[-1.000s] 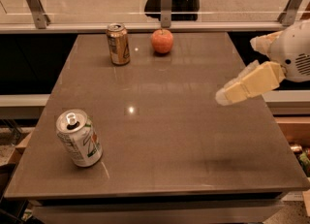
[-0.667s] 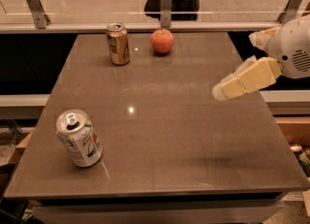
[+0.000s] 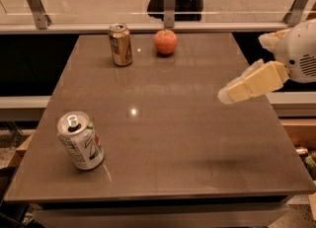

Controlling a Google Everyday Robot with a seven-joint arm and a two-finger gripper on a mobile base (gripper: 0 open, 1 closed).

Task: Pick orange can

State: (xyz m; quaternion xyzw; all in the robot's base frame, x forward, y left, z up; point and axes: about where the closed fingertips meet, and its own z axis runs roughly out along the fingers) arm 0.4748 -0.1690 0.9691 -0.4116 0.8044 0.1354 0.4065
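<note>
The orange can point(image 3: 120, 44) is golden-bronze with a silver top and stands upright at the far left of the brown table point(image 3: 168, 123). My gripper point(image 3: 228, 94) comes in from the right edge, held above the table's right side, well to the right of the can and nearer to me. It holds nothing that I can see.
A round orange-red apple point(image 3: 165, 42) sits just right of the orange can. A white-and-green can point(image 3: 80, 140) stands upright at the near left. A glass railing with metal posts point(image 3: 169, 2) runs behind the table's far edge.
My gripper has stayed in place over the table's right side. The cans and the apple have not moved.
</note>
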